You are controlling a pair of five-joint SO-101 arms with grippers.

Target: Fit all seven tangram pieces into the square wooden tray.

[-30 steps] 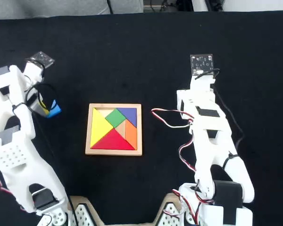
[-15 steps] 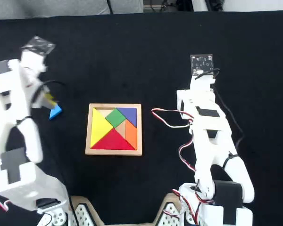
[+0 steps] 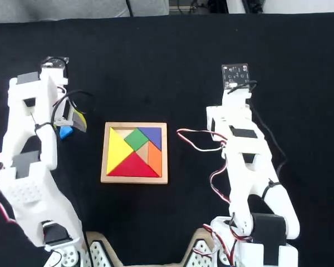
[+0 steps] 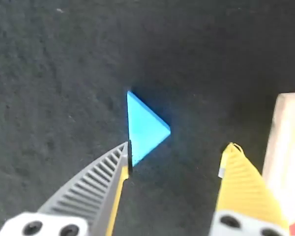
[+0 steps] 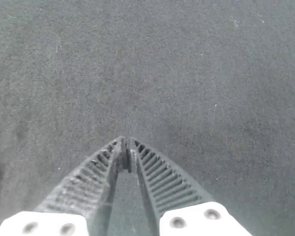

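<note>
The square wooden tray (image 3: 134,125) lies mid-table and holds several pieces: yellow, green, dark blue, orange and red. Wood-coloured patches show at its top left corner and in its middle. A small light-blue triangle (image 3: 65,132) lies flat on the black cloth just left of the tray. My left gripper (image 3: 73,119) hangs over it and is open. In the left wrist view the triangle (image 4: 145,128) touches the grey finger's tip, and the yellow finger (image 4: 238,172) stands apart beside the tray's edge (image 4: 285,137). My right gripper (image 5: 126,142) is shut on nothing over bare cloth, right of the tray.
Black cloth covers the whole table. The right arm (image 3: 242,144) stretches from the front edge to mid-table, with a red and white cable (image 3: 197,142) looping toward the tray. The arms' bases stand at the front edge.
My left arm has swung in from the table's left edge toward the tray, bringing its open gripper over the blue triangle. The triangle has barely moved. The right arm has stayed nearly still.
</note>
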